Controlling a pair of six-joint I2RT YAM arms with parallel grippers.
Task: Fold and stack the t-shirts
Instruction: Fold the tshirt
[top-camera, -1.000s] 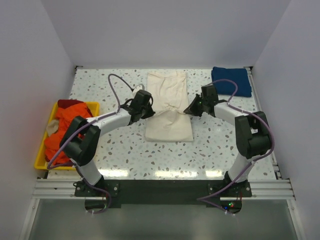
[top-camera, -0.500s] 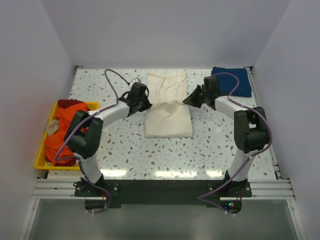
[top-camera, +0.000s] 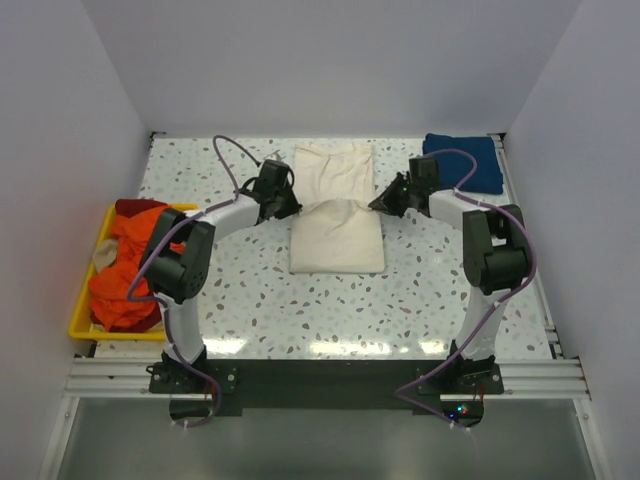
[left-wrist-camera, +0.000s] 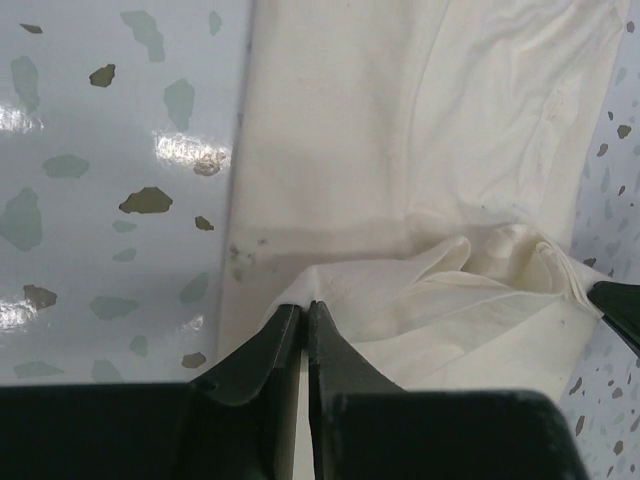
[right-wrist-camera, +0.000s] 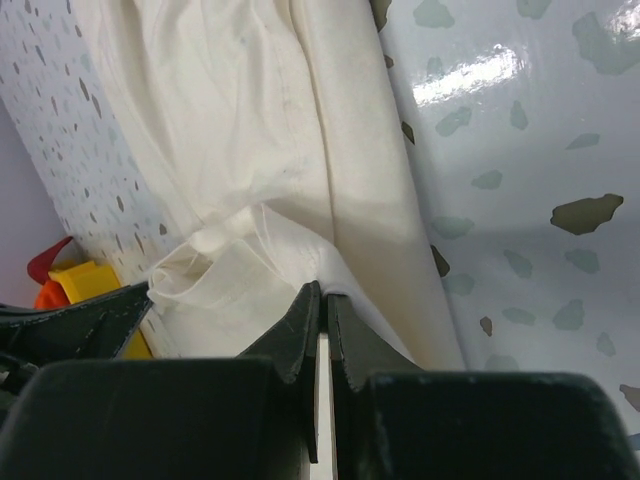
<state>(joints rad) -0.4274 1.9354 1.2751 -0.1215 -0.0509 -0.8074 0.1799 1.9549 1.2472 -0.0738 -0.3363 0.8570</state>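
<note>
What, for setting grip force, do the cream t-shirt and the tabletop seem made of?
Cream t-shirt: soft matte cloth, likely cotton knit; it creases, bunches and shows stitched seams. Tabletop: hard, glossy, terrazzo-like speckle with glare; stone or laminate, unclear.

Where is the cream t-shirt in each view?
Top external: cream t-shirt mid-table, between left hand and right hand.
Left wrist: cream t-shirt fills centre and right, edge pinched by left hand.
Right wrist: cream t-shirt runs upper left to centre, edge pinched by right hand.
Shared landmark: the bunched fold between the hands.
</note>
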